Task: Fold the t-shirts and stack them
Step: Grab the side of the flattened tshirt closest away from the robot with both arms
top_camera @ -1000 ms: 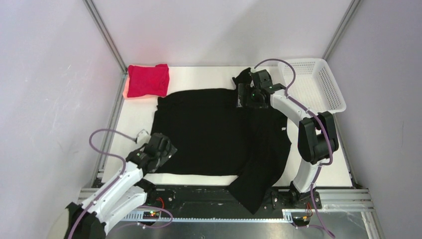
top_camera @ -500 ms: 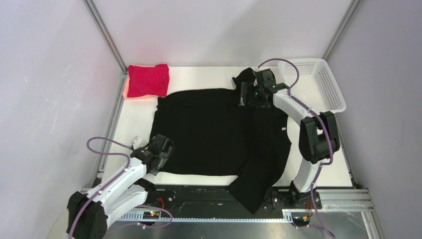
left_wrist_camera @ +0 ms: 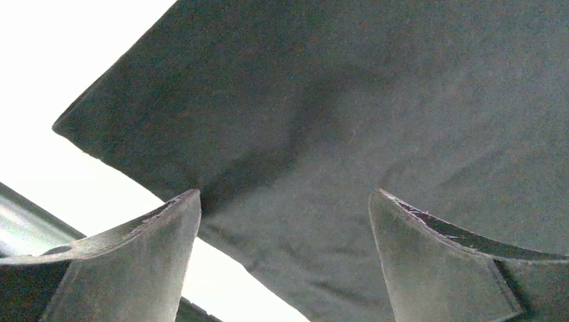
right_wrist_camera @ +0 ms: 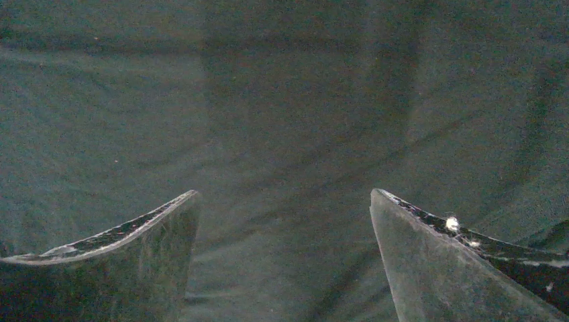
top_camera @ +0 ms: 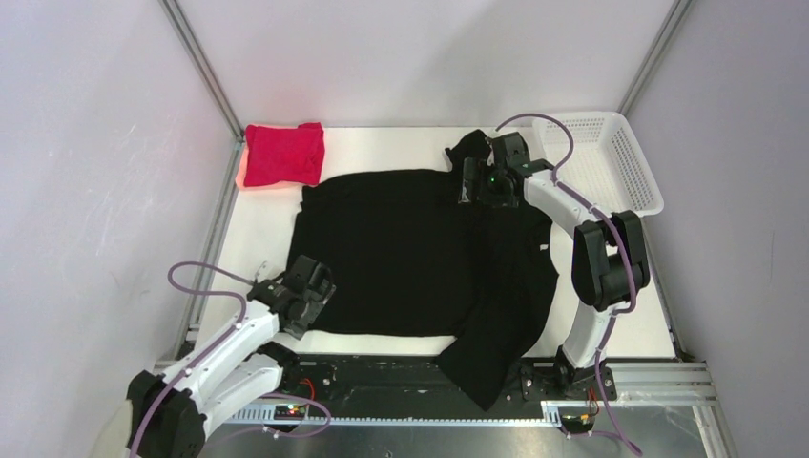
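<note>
The large black t-shirt (top_camera: 410, 253) lies spread on the white table, with one fold hanging over the near edge (top_camera: 487, 367). A folded crimson-red t-shirt (top_camera: 283, 154) sits at the far left corner. My left gripper (top_camera: 310, 286) hovers open over the black shirt's near-left corner (left_wrist_camera: 288, 147), the hem edge running between its fingers (left_wrist_camera: 134, 261). My right gripper (top_camera: 474, 183) stands open above the shirt's far right part, near a bunched bit of black cloth (top_camera: 466, 146). In the right wrist view only black cloth (right_wrist_camera: 282, 134) shows between the spread fingers (right_wrist_camera: 429, 261).
A white plastic mesh basket (top_camera: 641, 172) stands at the far right corner. Bare white table (top_camera: 243, 239) shows left of the black shirt and along the back (top_camera: 391, 143). A metal frame rail (top_camera: 382, 377) runs along the near edge.
My left gripper drew back toward the near-left corner of the black shirt. The right gripper shifted slightly to the right. Both stay open.
</note>
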`<state>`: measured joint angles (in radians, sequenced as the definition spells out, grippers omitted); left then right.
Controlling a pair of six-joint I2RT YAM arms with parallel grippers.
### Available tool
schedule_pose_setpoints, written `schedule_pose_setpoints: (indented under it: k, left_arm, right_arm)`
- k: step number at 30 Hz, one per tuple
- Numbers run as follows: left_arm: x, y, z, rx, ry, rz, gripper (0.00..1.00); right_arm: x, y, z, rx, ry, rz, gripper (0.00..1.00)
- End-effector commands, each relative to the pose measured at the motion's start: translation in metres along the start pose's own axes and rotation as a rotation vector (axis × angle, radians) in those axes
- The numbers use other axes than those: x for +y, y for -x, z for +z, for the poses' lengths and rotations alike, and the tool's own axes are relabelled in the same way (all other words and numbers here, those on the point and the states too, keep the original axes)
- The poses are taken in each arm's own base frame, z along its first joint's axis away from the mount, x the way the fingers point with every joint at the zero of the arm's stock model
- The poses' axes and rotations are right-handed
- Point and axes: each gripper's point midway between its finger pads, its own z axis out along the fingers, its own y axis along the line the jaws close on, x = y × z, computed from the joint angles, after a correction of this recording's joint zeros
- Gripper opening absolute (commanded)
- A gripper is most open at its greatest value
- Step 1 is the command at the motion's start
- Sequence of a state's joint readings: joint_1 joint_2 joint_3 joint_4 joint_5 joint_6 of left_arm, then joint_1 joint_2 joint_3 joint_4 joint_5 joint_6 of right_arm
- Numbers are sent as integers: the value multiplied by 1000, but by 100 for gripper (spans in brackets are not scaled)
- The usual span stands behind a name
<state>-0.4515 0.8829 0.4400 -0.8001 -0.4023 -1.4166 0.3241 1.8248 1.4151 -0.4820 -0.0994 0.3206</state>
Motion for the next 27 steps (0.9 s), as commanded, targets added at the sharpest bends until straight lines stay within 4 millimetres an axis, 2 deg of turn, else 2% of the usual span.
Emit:
schedule_pose_setpoints:
  k: [1,5,10,14,16,18,22,23,27]
  left_arm:
    - [-3,3,-27,40,-16,39,99]
    - [6,-2,-32,74,15,78,100]
    - [25,-22,-22,141,87,118,99]
    - [33,-28,-18,135,111,129,96]
    - [36,-23,-11,85,129,101,94]
    - [28,-7,-6,-11,122,56,92]
    - [19,10,3,-127,128,-8,75]
    - [19,11,8,-141,141,-8,68]
    - [20,14,16,-162,189,-14,54]
  right_arm:
    - [-9,2,10,4,7,27,99]
    - [-13,1,12,8,6,38,99]
    - [-13,1,13,7,8,37,99]
    - [-13,-1,14,14,9,40,99]
    - [-12,-1,14,15,13,40,99]
    - [-12,-1,13,15,16,38,99]
    - [-11,1,9,6,18,32,99]
    - [-11,2,8,3,17,30,99]
    - [-13,4,4,-7,10,33,99]
